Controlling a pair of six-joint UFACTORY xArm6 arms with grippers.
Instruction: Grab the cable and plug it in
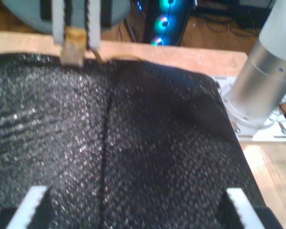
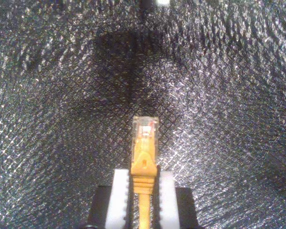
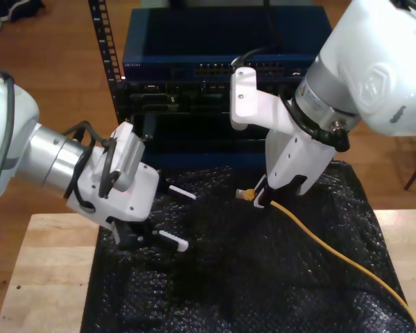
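The cable (image 3: 333, 253) is clamped by its orange boot in my second gripper (image 2: 143, 191), jaws closed on it just behind the clear plug (image 2: 145, 128), which sticks out past the fingertips above the black mesh sheet (image 3: 263, 277); the cord trails over the sheet toward the exterior view's lower right. My first gripper (image 3: 175, 218) sits at the exterior view's left over the same sheet, jaws wide with nothing between them. The sheet covers the wooden surface (image 3: 41, 277), with an equipment rack (image 3: 194, 76) behind.
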